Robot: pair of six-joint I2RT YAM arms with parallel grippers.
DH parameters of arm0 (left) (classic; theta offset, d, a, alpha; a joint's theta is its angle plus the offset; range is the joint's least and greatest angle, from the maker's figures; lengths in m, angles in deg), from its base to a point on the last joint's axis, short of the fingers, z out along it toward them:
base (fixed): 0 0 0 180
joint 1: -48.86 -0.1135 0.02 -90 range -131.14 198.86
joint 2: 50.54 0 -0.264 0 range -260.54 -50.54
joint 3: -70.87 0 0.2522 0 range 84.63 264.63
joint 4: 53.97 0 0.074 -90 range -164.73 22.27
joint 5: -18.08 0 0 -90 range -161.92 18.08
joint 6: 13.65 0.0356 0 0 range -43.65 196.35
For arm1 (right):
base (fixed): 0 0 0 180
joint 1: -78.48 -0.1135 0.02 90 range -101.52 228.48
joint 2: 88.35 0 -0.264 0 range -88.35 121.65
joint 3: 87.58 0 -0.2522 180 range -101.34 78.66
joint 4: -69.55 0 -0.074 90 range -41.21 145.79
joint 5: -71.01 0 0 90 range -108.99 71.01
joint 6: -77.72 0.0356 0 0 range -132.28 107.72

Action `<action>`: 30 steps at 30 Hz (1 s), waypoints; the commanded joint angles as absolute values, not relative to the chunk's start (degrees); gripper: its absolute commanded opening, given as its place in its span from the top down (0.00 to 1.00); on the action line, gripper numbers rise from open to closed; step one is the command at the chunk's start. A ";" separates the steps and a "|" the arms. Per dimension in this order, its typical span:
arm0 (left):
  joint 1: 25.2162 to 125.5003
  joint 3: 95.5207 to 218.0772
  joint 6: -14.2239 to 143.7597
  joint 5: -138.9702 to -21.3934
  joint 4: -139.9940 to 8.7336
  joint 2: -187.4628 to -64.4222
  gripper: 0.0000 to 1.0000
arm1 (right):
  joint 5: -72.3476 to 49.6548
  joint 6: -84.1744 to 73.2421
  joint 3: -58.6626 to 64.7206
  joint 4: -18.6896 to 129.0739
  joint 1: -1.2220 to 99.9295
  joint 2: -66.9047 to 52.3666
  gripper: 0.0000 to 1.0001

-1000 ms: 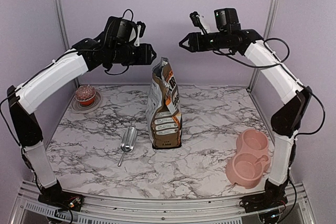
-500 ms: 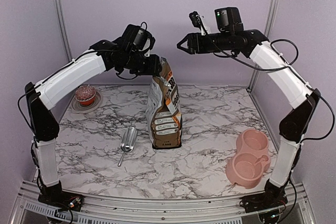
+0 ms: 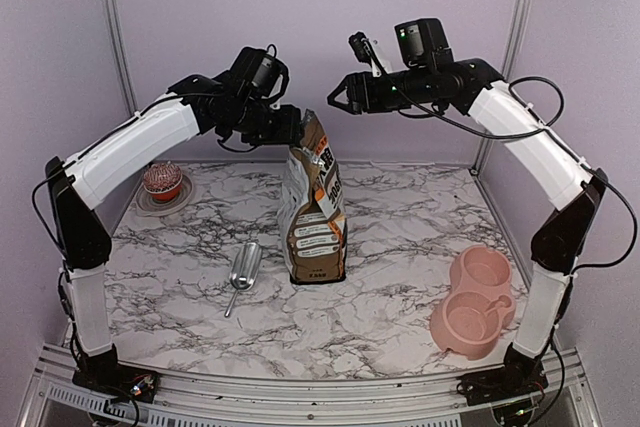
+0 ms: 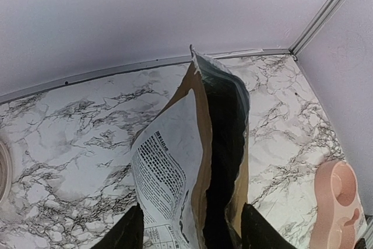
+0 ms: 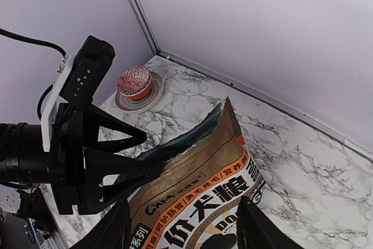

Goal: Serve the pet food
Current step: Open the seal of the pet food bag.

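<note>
ok so the pet food bag [image 3: 315, 207] is standing upright pretty much dead centre on the marble table [image 3: 400, 217], top torn open. You can look down into the mouth from the left wrist, but it's just dark in there, so I can't actually see any kibble. Left arm goes up from its base at the near left corner, elbow sticking out to the left, then the white forearm slopes up and right so the wrist ends up level with the top of the bag. The left gripper [image 3: 296, 129] is right at the bag's top left edge, its fingers [image 4: 131, 231] spread wide with the open mouth sitting between them. Can't tell if they're touching the paper. The right arm mirrors it: up from the near right corner, elbow out to the right, forearm climbing up and left, wrist roughly horizontal. The right gripper [image 3: 333, 102] points left and hangs in the air just above the bag's top right corner, jaws apart, nothing in them. Also on the table: a metal scoop [image 3: 243, 272] lying just left of the bag, a pink double bowl [image 3: 475, 302] near right, and a reddish patterned bowl on a dish [image 3: 162, 182] far left.
</note>
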State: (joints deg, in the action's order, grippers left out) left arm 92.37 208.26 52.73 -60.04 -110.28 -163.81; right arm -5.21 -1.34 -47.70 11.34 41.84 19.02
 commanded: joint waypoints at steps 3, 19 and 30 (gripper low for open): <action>91.76 208.28 52.33 -59.53 -111.88 -159.07 0.42 | -6.44 -0.05 -47.66 10.62 40.77 19.01 0.41; 90.97 208.25 51.45 -62.27 -111.77 -162.40 0.49 | -7.39 -0.97 -44.22 11.62 40.69 17.80 0.41; 90.69 212.65 50.57 -63.75 -114.17 -168.93 0.69 | -8.62 -2.41 -41.05 12.31 41.03 16.73 0.41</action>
State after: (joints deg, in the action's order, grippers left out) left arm 91.05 210.56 50.81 -63.28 -110.54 -166.30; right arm -7.61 -1.63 -41.52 11.19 41.14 19.00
